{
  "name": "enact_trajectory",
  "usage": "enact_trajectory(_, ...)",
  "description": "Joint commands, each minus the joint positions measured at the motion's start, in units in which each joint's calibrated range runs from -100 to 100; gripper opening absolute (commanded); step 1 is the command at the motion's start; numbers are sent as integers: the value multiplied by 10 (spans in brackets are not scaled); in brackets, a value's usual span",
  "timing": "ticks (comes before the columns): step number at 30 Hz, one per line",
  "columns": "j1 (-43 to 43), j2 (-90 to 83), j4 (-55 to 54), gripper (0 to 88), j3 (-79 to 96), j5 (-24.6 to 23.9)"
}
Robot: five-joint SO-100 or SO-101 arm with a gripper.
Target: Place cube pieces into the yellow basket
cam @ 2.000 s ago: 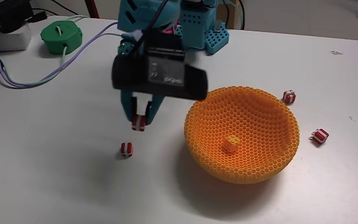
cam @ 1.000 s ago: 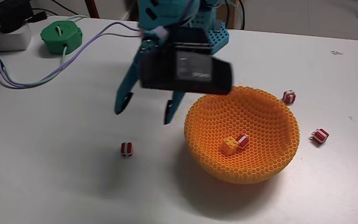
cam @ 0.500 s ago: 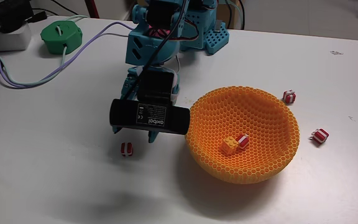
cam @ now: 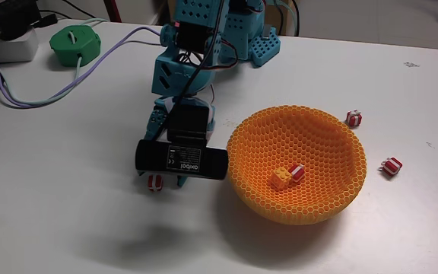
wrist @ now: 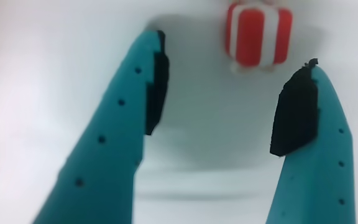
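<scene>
Jaws: I read them as spread wide in the wrist view, nothing between the pads; gripper (wrist: 229, 106) points down at the tabletop (cam: 67, 205); two teal plastic fingers (wrist: 114, 143), tapered, dotted with small holes, each faced with a black pad.
Target piece: one red-and-white striped cube (wrist: 257, 34) lies on the tabletop just beyond the fingertips, nearer the right-hand finger in the wrist view, touching neither; in the fixed view the same striped cube (cam: 154, 183) peeks out under the left end of the black wrist camera (cam: 181, 160).
Yellow basket: orange-yellow honeycomb mesh bowl (cam: 318, 129), hemispherical, standing just right of the arm in the fixed view.
In the basket: a yellow-orange studded cube (cam: 280, 177) with a striped piece (cam: 296, 172) touching its right side, both at the bottom.
Loose pieces: one striped cube (cam: 353, 118) near the basket's far right rim; another (cam: 391, 166) further right; both apart from the basket.
Surface: white, smooth, matte.
</scene>
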Motion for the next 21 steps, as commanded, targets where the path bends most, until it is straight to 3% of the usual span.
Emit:
enact_trajectory(1,5,11,-18,294,-46,2)
enact_trajectory(6,6,31,-21,239,-69,-1)
enact_trajectory(11,17,32,-5,0,-65,-15)
enact_trajectory(18,26,7,1,0,-99,22)
enact_trajectory(21,21,-39,87,0,-167,44)
